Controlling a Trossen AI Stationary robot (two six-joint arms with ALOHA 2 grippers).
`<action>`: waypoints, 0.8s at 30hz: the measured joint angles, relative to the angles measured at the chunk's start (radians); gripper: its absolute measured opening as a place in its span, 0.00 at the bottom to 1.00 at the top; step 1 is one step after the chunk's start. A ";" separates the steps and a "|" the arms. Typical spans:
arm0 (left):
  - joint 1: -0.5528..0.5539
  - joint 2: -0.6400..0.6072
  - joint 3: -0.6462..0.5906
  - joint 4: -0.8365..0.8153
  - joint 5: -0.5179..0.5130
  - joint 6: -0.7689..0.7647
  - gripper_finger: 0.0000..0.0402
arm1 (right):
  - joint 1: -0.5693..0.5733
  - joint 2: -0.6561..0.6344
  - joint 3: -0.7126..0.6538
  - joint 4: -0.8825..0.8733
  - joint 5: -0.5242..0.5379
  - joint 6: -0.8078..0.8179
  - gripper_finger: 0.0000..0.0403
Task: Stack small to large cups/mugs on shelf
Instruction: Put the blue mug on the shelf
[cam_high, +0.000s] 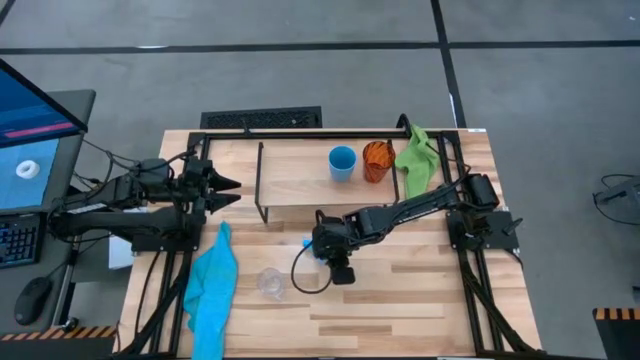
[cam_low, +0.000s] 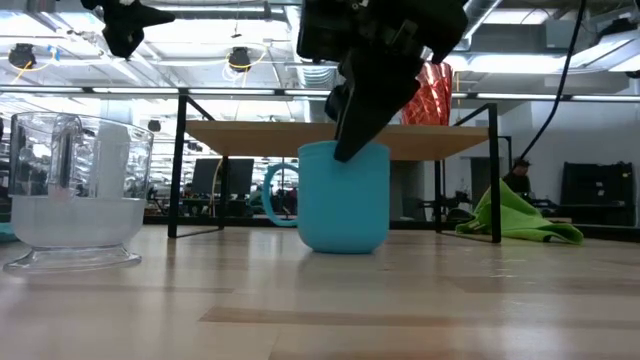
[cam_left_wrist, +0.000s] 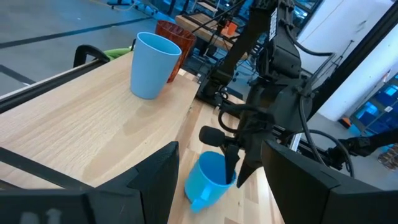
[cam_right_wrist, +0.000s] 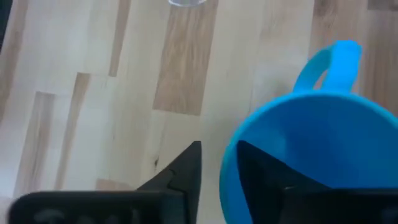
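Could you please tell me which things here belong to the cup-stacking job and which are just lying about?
For the job:
- light-blue mug, right gripper straddling its rim
- blue cup and orange cup on the shelf
- glass cup

Lying about:
- blue cloth
- green cloth
- keyboard

Two matte-black jointed arms: left arm (cam_high: 130, 205), right arm (cam_high: 420, 210). Blocky housings at the joints, slimmer links between. Black cables looped beside the right wrist and trailing from both bases. Right jaws: two dark, flat, tapered fingers (cam_right_wrist: 186, 165). Left fingers (cam_left_wrist: 146, 183) broad, black, angular.
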 joint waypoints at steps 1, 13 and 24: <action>0.000 0.000 0.000 0.000 0.000 0.000 0.55 | 0.000 0.000 0.000 -0.005 0.000 0.000 0.27; 0.000 0.000 0.000 0.000 -0.001 0.001 0.55 | 0.007 -0.008 0.023 -0.027 -0.011 0.083 0.05; 0.000 0.000 0.000 -0.002 0.001 0.001 0.55 | 0.001 -0.153 0.102 -0.040 -0.028 0.127 0.03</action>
